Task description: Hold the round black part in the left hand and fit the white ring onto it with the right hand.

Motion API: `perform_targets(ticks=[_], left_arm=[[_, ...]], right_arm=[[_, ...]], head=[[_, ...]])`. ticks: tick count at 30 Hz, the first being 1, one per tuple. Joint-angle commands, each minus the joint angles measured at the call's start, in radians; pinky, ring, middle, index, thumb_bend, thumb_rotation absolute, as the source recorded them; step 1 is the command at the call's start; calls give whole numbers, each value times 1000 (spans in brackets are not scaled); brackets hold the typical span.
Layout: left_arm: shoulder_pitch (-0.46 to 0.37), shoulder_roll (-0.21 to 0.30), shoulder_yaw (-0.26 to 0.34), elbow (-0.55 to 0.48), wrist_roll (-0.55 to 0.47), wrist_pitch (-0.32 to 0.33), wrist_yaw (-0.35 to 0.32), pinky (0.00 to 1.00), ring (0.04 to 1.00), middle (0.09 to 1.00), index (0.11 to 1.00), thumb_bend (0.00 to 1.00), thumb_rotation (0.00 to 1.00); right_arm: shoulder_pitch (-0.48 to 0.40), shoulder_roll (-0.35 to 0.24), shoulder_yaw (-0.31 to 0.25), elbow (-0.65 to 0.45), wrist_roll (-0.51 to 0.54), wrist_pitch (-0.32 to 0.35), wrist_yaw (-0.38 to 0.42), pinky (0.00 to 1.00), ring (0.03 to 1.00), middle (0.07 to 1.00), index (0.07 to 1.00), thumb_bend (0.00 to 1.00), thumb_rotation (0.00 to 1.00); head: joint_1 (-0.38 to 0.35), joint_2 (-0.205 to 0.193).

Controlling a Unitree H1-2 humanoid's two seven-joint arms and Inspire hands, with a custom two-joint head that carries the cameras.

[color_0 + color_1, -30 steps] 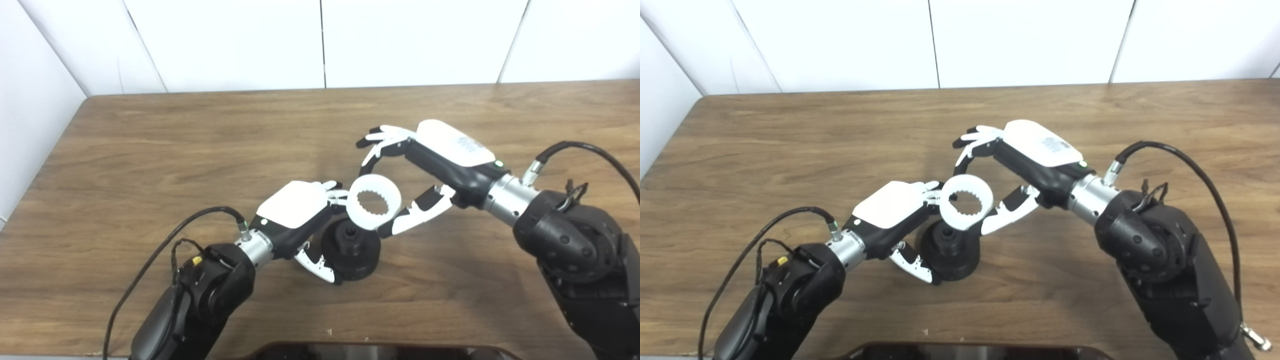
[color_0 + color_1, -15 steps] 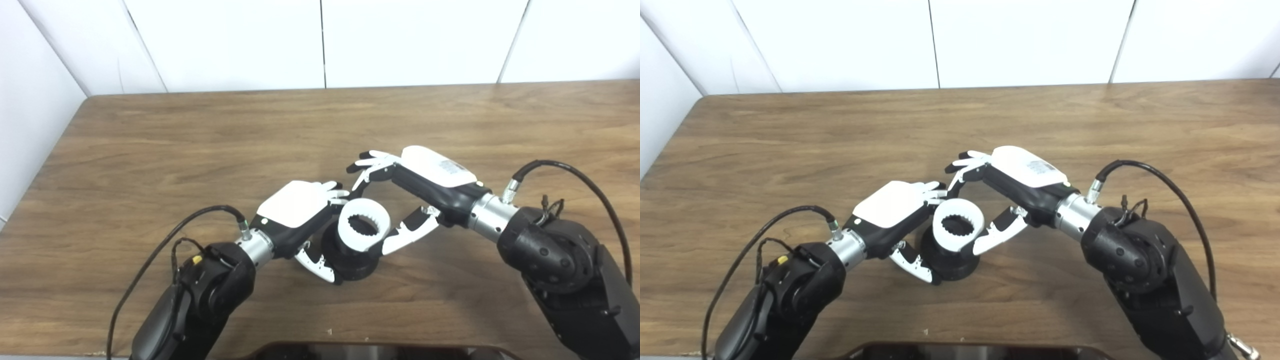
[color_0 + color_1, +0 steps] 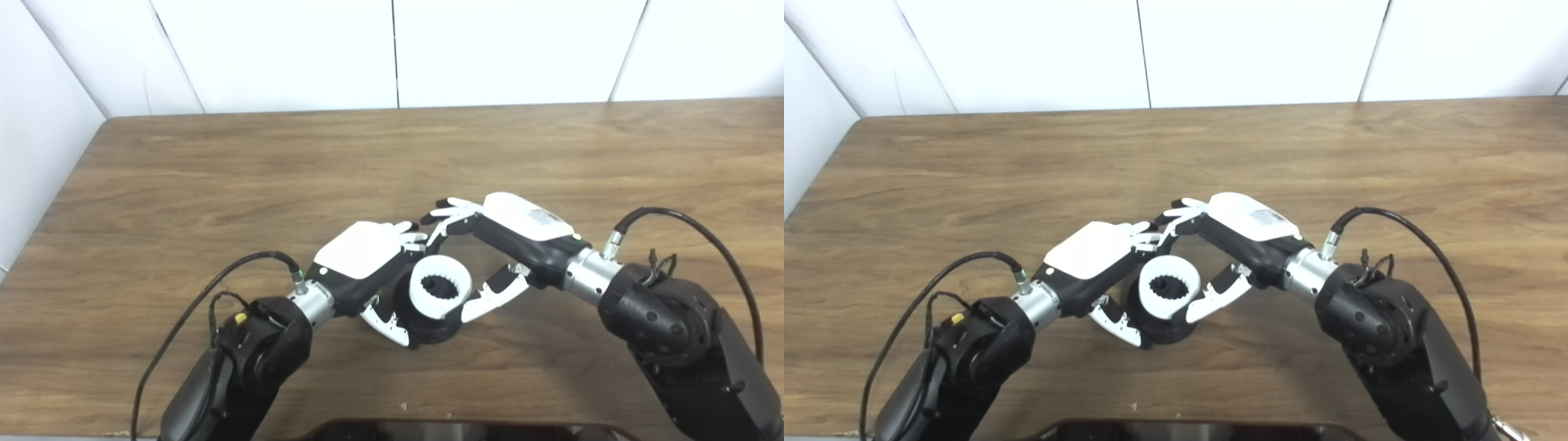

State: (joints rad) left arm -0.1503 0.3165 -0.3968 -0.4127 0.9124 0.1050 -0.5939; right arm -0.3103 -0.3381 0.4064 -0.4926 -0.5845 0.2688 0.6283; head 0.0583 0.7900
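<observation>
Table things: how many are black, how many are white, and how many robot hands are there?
Black: 1, the round black part
White: 1, the white ring
Robot hands: 2, the left hand and the right hand
Total: 4

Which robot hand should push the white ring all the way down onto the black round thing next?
The right hand, probably. It already grips the white ring, which sits over the round black part. The left hand is busy steadying that part on the table, so it should not let go.
</observation>
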Motion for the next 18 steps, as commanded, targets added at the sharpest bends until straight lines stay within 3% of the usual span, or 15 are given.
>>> perform_targets(ticks=[1, 18], left_arm=[[-11, 10, 12, -25, 17, -3, 2, 929, 969, 910, 660, 784, 280], [-3, 3, 10, -27, 10, -9, 6, 931, 967, 904, 665, 786, 269]], right_arm=[[-30, 13, -2, -17, -12, -20, -18, 835, 959, 878, 617, 757, 329], [-38, 39, -3, -2, -23, -14, -17, 825, 954, 882, 621, 757, 278]], head=[[1, 1], [-1, -2]])
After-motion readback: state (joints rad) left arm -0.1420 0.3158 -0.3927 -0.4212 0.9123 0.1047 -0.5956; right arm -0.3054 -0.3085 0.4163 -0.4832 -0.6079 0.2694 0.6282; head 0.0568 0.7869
